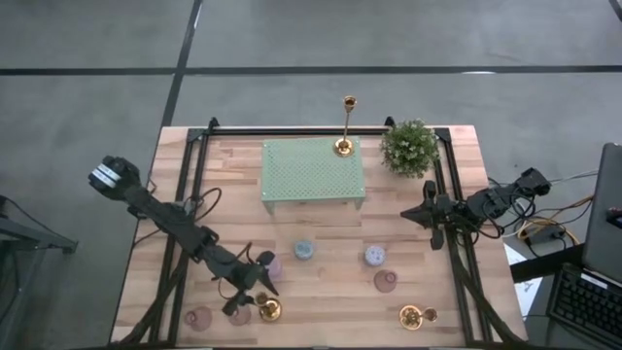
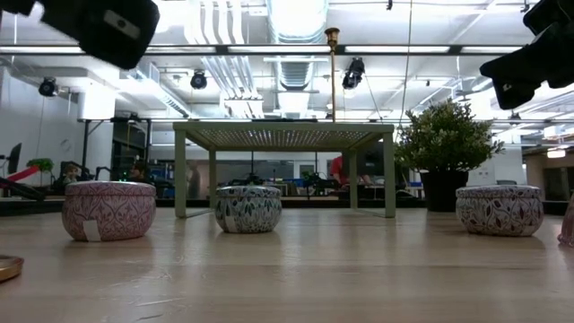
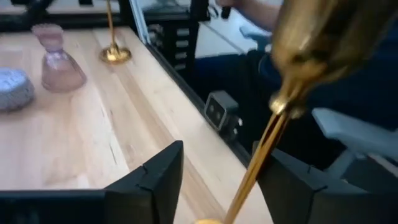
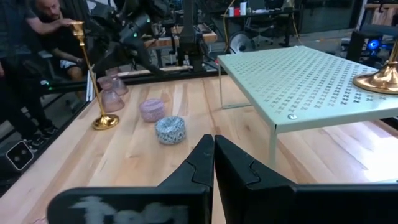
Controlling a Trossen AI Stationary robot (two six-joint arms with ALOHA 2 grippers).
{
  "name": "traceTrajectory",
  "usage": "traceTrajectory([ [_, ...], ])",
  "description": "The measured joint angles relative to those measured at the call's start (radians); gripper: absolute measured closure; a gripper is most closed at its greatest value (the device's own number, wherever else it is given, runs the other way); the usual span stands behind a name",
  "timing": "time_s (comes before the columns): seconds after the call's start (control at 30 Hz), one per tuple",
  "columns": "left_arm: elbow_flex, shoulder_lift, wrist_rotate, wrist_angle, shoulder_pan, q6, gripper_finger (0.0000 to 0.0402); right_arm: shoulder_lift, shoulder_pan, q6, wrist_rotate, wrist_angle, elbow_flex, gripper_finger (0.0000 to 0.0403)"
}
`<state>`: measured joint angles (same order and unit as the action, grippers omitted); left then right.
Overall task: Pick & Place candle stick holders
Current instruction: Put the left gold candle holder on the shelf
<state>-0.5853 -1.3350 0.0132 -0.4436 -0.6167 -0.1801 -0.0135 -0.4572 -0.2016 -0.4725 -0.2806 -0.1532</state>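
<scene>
**Left gripper straddles a gold candlestick at the desk's front edge**

Near the front-left corner of the desk (image 1: pixel 321 297), the left gripper (image 1: pixel 255 297) has its fingers (image 3: pixel 155 180) spread either side of a gold candlestick (image 1: pixel 269 310); the stem (image 3: pixel 258 162) runs between them, untouched and ungrasped. Two pink holders (image 1: pixel 198 318) sit just beside it. Toward the middle lie a pale blue holder (image 1: pixel 304 250), then another (image 1: pixel 375 256) and a pink one (image 1: pixel 386 281). A second candlestick (image 1: pixel 345 124) stands on the green stand (image 1: pixel 313 170) at the back edge. A third (image 1: pixel 416 316) sits front right. The right gripper (image 4: pixel 213 158), clenched and empty, waits at the right edge.
</scene>
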Motion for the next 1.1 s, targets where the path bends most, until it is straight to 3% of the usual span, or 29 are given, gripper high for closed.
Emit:
traceTrajectory([
  [0.6,0.001,0.026,-0.006,0.000,0.006,0.081,0.0379,0.000,0.000,-0.005,0.000,0.000,0.000,0.0394],
  [0.93,0.001,0.030,-0.021,-0.007,0.007,0.104,0.0368,0.000,0.000,-0.006,0.000,0.000,0.000,0.0394],
  [1.1,-0.023,0.030,-0.101,-0.009,0.020,0.138,0.0383,0.000,0.000,-0.005,0.000,0.000,0.000,0.0394],
])
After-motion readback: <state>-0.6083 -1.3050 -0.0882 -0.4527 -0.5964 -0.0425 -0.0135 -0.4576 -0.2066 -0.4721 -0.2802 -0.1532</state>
